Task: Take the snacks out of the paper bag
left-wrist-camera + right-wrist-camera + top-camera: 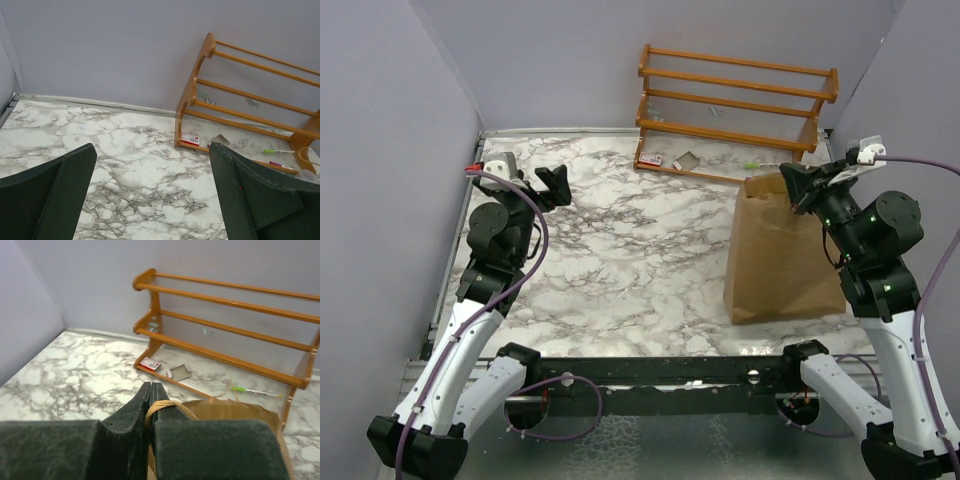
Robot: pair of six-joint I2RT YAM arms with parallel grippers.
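The brown paper bag (778, 250) stands upright on the marble table at the right. Its top edge shows in the right wrist view (235, 412). My right gripper (792, 186) is at the bag's top left corner and is shut on one of its string handles (162, 407). The string loops out from between the closed fingers. My left gripper (556, 184) is open and empty above the far left of the table, far from the bag; its fingers (250, 195) frame bare marble. No snack packets show; the bag's inside is hidden.
An orange wooden rack (735, 110) stands against the back wall; it also shows in the left wrist view (250, 100) and the right wrist view (225, 325). Small red-white (653, 160) and grey (687, 158) scraps and a green pen (752, 165) lie at its foot. Grey walls enclose the table.
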